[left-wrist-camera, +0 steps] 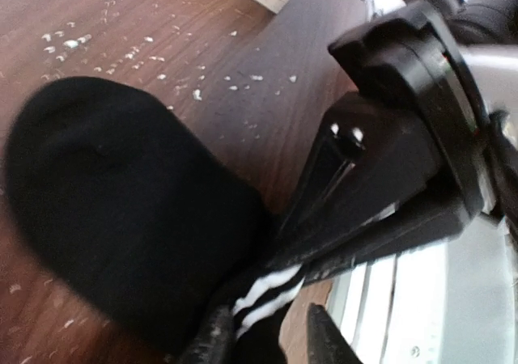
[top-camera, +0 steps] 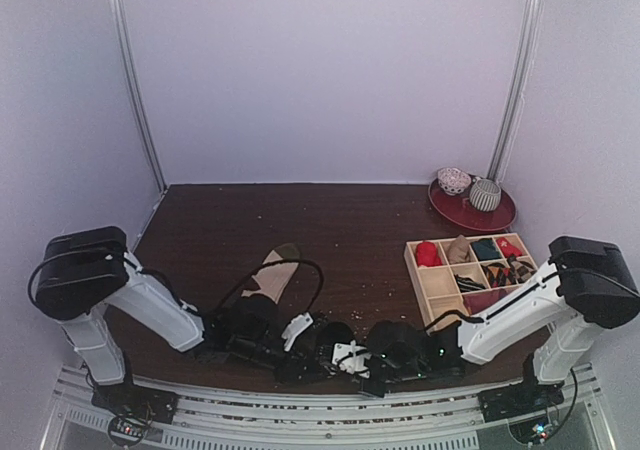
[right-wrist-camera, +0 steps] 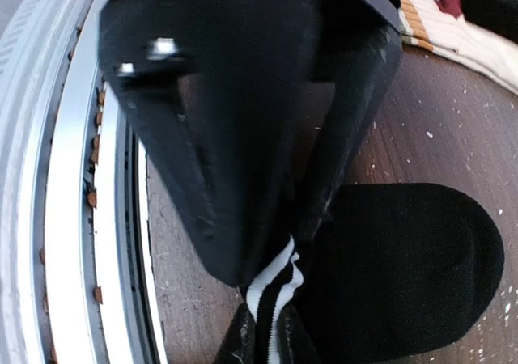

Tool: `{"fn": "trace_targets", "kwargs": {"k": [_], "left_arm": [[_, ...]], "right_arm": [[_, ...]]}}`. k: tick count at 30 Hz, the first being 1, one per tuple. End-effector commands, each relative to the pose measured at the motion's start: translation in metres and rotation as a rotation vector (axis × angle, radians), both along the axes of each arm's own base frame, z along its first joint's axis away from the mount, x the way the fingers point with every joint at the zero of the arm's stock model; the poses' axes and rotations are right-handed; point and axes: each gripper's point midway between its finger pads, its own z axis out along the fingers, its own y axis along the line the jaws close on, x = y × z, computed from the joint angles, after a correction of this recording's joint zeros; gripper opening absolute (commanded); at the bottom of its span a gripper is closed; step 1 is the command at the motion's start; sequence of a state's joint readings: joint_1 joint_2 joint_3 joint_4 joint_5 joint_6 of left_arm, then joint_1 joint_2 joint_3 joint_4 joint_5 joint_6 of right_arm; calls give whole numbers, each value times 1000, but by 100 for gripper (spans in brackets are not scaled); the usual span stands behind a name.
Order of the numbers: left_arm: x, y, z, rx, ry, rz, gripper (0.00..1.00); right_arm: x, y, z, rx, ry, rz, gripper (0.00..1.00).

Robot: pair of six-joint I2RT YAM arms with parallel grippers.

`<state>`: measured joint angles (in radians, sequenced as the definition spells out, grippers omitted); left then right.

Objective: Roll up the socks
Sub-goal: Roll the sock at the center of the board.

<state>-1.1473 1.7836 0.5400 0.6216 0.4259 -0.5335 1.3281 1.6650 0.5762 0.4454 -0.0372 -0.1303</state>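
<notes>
A dark brown worktop (top-camera: pixel 350 220), flecked with pale crumbs, is enclosed by plain lavender walls. Both arms are lowered at its near edge, where their fingers are brought together over the black sock (left-wrist-camera: pixel 121 218). This sock is laid flat on the wood, and its white-striped cuff is gathered between the two arms. The cuff is pinched tightly by the right fingers (right-wrist-camera: pixel 241 344). The left fingers (left-wrist-camera: pixel 212 340) are seen slightly parted on either side of the same cuff, with a sliver of wood visible beside it. The tan sock (top-camera: pixel 275 270) is laid just beyond the left arm. A compartmented wooden tray (top-camera: pixel 412 268) is set at the right, with a red plate (top-camera: pixel 470 218) behind it.
</notes>
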Motion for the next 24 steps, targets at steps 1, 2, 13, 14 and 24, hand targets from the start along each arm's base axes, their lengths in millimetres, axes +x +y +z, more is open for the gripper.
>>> {"fn": "trace_targets", "kwargs": {"k": [1,2,13,14,24], "left_arm": [[20,58,-35,306,-143,101,41],[26,57,-22,281,-189,116,44],[2,51,87,-172,-562,-2,57],[-1,50,90,-204,-591,-20,57],[-1,8,53,-115,-636,-181,57]], "right_arm": [[-20,-26,-27,-71,301,-69,5],[-22,-28,-30,-77,362,-81,5],[-34,-50,-64,-151,928,-205,6],[-34,-52,-66,-156,970,-215,6],[-36,-57,-71,-204,1124,-226,6]]}}
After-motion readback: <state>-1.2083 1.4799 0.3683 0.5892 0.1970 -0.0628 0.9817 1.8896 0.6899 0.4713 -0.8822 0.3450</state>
